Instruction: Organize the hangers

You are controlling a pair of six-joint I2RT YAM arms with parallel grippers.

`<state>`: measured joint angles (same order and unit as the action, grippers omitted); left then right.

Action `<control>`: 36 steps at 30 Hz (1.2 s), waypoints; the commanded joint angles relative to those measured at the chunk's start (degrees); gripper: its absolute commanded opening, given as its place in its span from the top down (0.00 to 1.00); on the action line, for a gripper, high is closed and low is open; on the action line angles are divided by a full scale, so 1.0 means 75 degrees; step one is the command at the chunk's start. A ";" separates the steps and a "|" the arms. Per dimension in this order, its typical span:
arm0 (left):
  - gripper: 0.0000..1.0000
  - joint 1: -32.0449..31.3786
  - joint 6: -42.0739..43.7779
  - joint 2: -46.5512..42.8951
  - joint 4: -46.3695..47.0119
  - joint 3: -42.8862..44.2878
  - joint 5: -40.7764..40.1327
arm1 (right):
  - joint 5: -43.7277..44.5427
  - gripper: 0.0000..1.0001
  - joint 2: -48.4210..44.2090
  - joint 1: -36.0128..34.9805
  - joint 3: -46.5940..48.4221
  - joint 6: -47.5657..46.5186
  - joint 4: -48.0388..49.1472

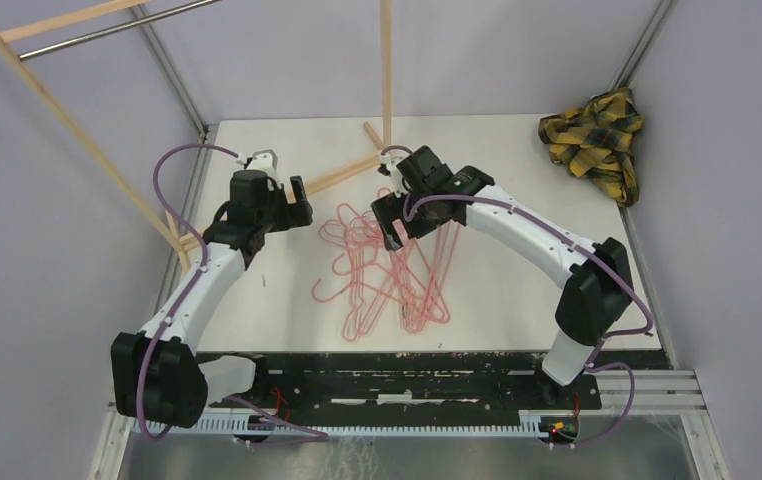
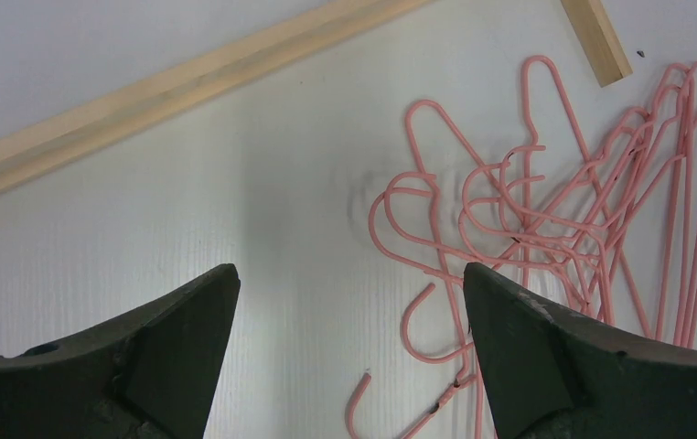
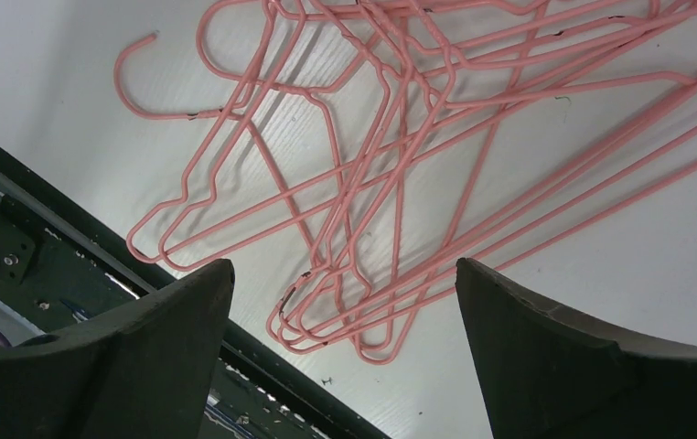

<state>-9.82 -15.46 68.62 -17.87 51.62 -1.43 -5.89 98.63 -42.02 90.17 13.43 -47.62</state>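
Observation:
Several thin pink wire hangers (image 1: 387,275) lie in a tangled pile on the white table, hooks mostly pointing away from the arms. My left gripper (image 1: 301,200) hovers just left of the pile, open and empty. In the left wrist view the left gripper (image 2: 349,274) stands over bare table, with the hangers' hooks (image 2: 528,210) to its right. My right gripper (image 1: 389,222) hangs above the pile's far end, open. The right wrist view shows the right gripper (image 3: 345,265) wide apart, with the hangers (image 3: 391,165) below it and nothing held.
A wooden rack frame (image 1: 337,175) with a metal bar (image 1: 107,30) stands at the back left; its base slat (image 2: 180,82) lies near my left gripper. A yellow-black plaid cloth (image 1: 597,135) sits at the back right. The black front rail (image 3: 52,247) borders the table.

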 commanded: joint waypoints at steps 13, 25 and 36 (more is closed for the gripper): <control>0.01 0.0009 -0.0565 -0.0324 0.0209 -0.0252 -0.0101 | 0.0684 0.67 0.1170 0.0031 -0.0039 0.0458 0.0734; 0.01 0.0004 -0.0895 -0.0530 0.0363 -0.0706 -0.0009 | 0.0110 0.62 0.2665 0.0498 0.0270 0.0859 0.1082; 0.01 0.0007 -0.1062 -0.0441 0.0461 -0.0809 -0.0009 | -0.0179 0.81 0.2731 0.0629 -0.0036 0.0839 0.1189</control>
<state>-9.82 -20.75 65.73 -17.37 45.56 -1.43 -5.80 119.87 -37.69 89.89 19.31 -40.69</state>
